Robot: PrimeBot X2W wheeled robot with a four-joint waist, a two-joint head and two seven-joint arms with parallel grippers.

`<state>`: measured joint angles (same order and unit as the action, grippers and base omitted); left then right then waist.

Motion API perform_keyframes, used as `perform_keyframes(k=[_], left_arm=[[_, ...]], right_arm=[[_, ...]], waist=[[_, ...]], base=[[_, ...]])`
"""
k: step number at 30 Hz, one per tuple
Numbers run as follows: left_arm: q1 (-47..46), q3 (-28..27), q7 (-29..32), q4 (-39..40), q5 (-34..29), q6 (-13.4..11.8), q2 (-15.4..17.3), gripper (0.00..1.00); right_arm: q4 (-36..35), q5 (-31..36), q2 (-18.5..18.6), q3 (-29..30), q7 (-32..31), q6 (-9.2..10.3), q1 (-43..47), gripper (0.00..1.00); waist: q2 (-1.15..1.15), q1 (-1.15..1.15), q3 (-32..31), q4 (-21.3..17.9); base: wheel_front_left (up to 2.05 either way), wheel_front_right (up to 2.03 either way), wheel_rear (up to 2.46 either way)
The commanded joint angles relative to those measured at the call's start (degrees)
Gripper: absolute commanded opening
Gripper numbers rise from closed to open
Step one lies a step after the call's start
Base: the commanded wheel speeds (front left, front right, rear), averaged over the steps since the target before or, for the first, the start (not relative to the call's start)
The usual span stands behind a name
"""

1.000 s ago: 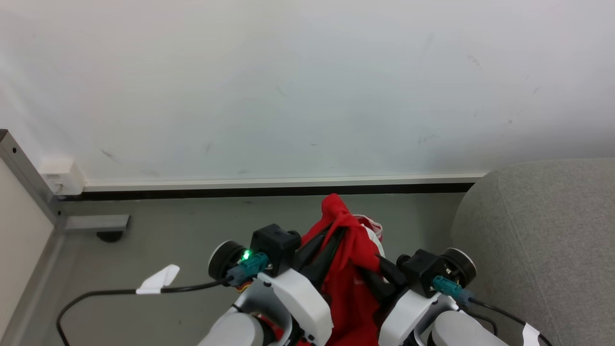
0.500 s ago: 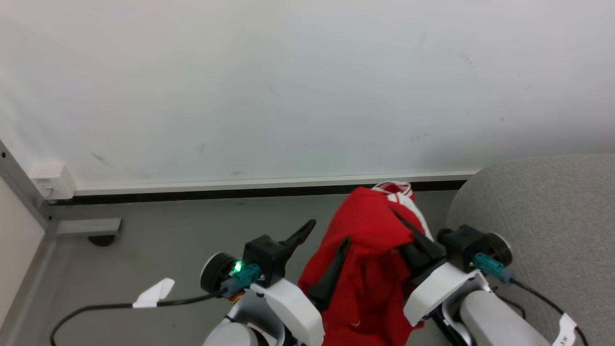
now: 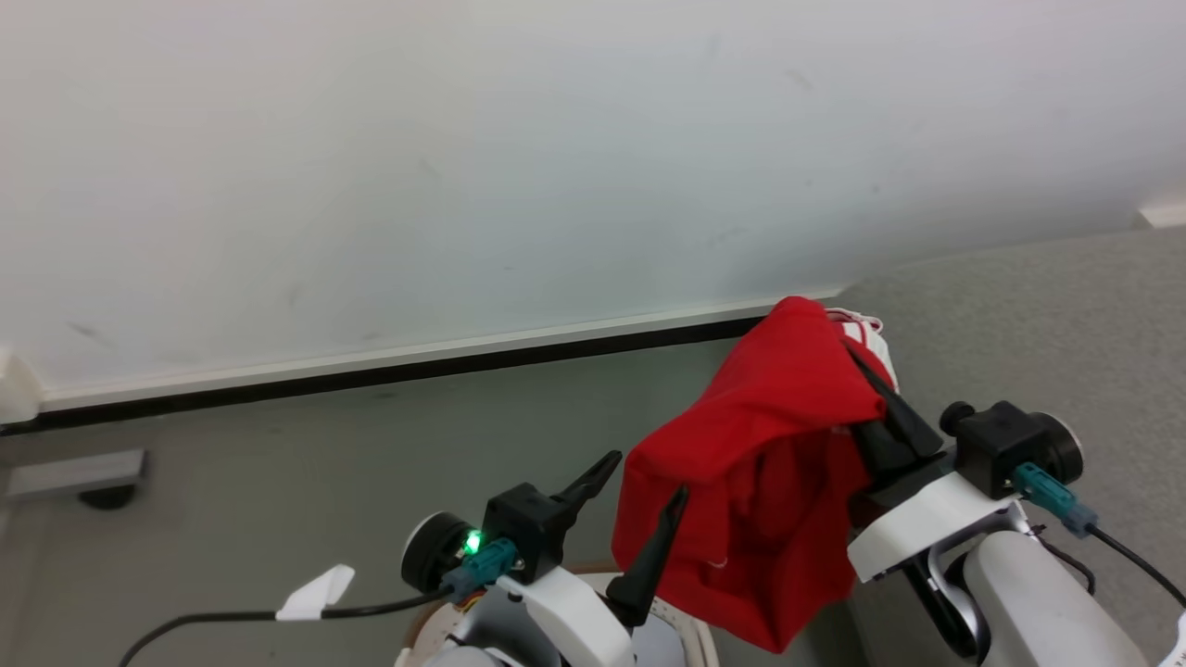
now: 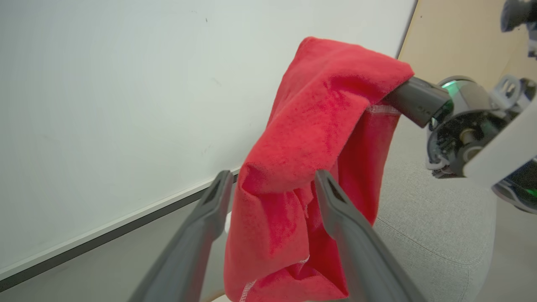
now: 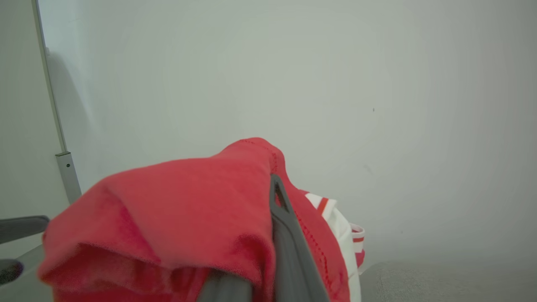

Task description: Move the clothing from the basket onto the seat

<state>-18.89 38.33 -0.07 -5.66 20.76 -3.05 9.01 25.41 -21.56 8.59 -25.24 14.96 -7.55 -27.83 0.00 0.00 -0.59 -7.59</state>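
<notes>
**Head view.** The clothing (image 3: 760,463) hangs in the air at 4 o'clock from centre, bunched over the right gripper (image 3: 876,408). That gripper's fingers lie close together, pinched on the upper fold. The cloth covers the contact itself. The seat (image 3: 1019,296) lies at 3 o'clock, with its edge under the upper part of the garment. A sliver of the basket (image 3: 697,637) shows at 6 o'clock, below the hanging hem. The left gripper (image 3: 649,474) is spread wide and holds nothing. Its finger towards the garment stands across the lower edge of the cloth, and whether it touches cannot be told.

**Left wrist view.** Red cloth hangs between and beyond the two parted fingers, at 12 to 1 o'clock.

**Right wrist view.** Cloth is heaped over the fingers, with white striped trim trailing at 4 o'clock.

**Hazards, as judged.**
- The hem may snag on the spread left finger as the right arm carries towards the seat, dragging the garment out of the pinch.
- The hold is on a single fold, so the loose weight below may pull it free.
- Either failure would drop the garment on the floor (image 3: 278,463) or back into the basket.
</notes>
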Motion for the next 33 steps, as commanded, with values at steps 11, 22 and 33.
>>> perform_keyframes(k=[11, 22, 33], left_arm=[[-1.0, 1.0, -0.7, 0.3, -1.0, 0.2, -0.3, 1.0], [-1.4, 3.8, -0.9, 0.6, -1.4, 1.1, -1.1, 1.0], [-4.2, 5.5, 0.2, 1.8, -3.0, 1.9, -0.4, 1.0]], right_arm=[[-3.9, 1.6, 3.5, 6.1, 0.2, 0.12, 3.0, 0.0], [-8.8, 2.7, 5.7, 13.8, -0.1, 0.12, 7.8, 0.0], [-13.0, 3.1, 4.4, 18.7, -0.9, 0.12, 8.6, 0.0]], waist=[[0.0, 0.0, 2.6, -12.0], [0.0, 0.0, 4.5, -19.2], [0.0, 0.0, 9.9, -18.8]], base=[[0.0, 0.0, 0.0], [0.0, 0.0, 0.0], [0.0, 0.0, 0.0]])
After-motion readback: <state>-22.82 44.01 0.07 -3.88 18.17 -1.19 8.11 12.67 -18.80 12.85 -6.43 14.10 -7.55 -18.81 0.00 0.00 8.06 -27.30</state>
